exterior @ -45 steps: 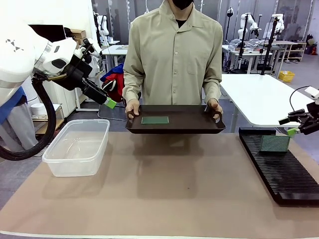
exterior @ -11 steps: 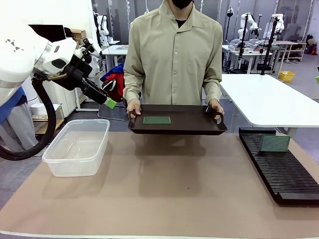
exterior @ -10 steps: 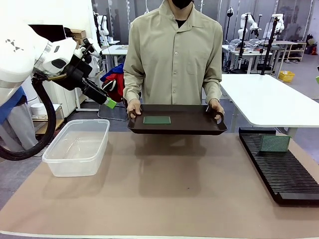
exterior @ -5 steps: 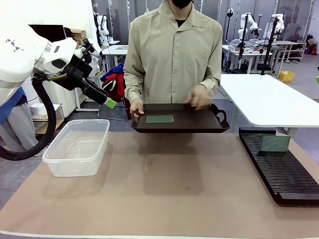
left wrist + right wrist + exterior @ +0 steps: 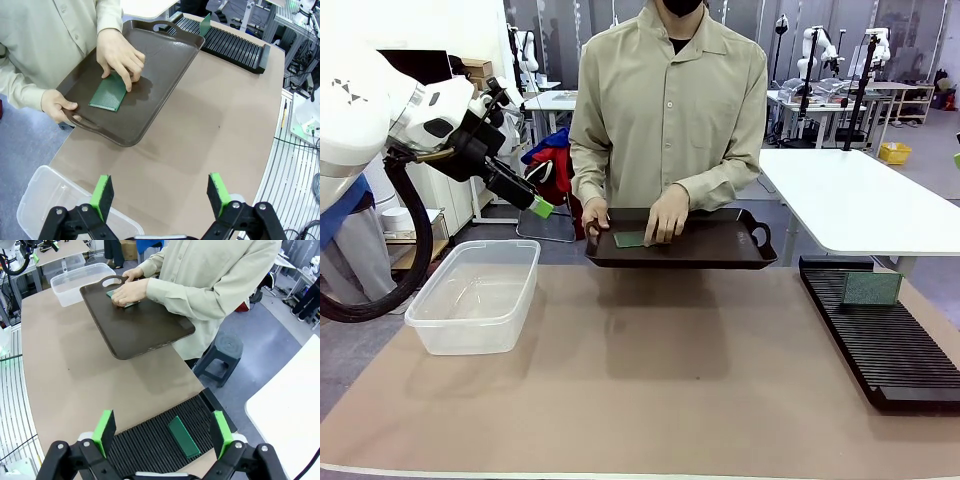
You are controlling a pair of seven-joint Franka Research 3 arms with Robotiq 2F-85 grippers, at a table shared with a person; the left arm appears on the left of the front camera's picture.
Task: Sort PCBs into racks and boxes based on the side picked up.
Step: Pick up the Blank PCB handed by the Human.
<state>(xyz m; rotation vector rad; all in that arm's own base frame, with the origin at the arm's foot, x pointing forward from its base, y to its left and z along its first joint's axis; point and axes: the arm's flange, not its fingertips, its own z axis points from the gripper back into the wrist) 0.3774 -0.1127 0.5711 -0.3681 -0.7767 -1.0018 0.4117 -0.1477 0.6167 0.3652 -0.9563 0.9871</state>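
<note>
Flat PCB (image 5: 628, 240): right end under the hand (image 5: 668, 215); in the right wrist view nearly all covered.
Tray (image 5: 720, 243): left handle hidden by the other hand (image 5: 594, 213).
Rack (image 5: 880, 335): cut by the front view's right edge.
Box (image 5: 50, 195): cut by the left wrist view's bottom edge.
Upright PCB (image 5: 872, 288): pattern too small to tell.

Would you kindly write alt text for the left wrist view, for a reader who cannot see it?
A person's hand rests on a green PCB lying on a dark brown tray, whose handle their other hand holds. The open left claw hangs above the tan table nearer the camera; a second PCB stands in the black rack beyond.
</note>
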